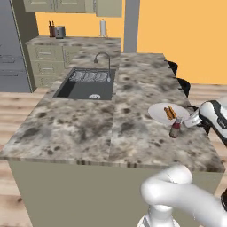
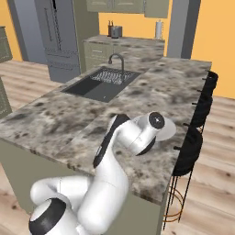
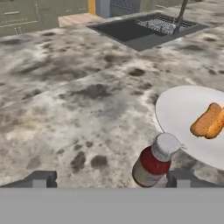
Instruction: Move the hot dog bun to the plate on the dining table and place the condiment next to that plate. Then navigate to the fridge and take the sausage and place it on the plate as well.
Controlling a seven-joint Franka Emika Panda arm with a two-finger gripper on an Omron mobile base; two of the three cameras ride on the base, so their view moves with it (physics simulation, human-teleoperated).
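Observation:
A golden hot dog bun (image 1: 170, 112) (image 3: 209, 121) lies on the white plate (image 1: 156, 113) (image 3: 179, 107) on the speckled stone counter. The condiment (image 1: 176, 128) (image 3: 153, 162), a red bottle with a white cap, stands on the counter just off the plate's near rim. My gripper (image 1: 189, 120) (image 3: 111, 179) is open short of the bottle, above it, and holds nothing. In the hand view the bottle sits just inside the right fingertip (image 3: 181, 177), apart from it. From the right base view my arm covers most of the plate (image 2: 169, 129). The sausage is out of view.
A dark sink (image 1: 86, 84) (image 2: 98, 85) with a faucet (image 1: 106, 60) is set in the counter's far left part. Black stools (image 2: 193, 142) line the counter's right edge. The grey fridge (image 2: 55, 32) stands at the back left.

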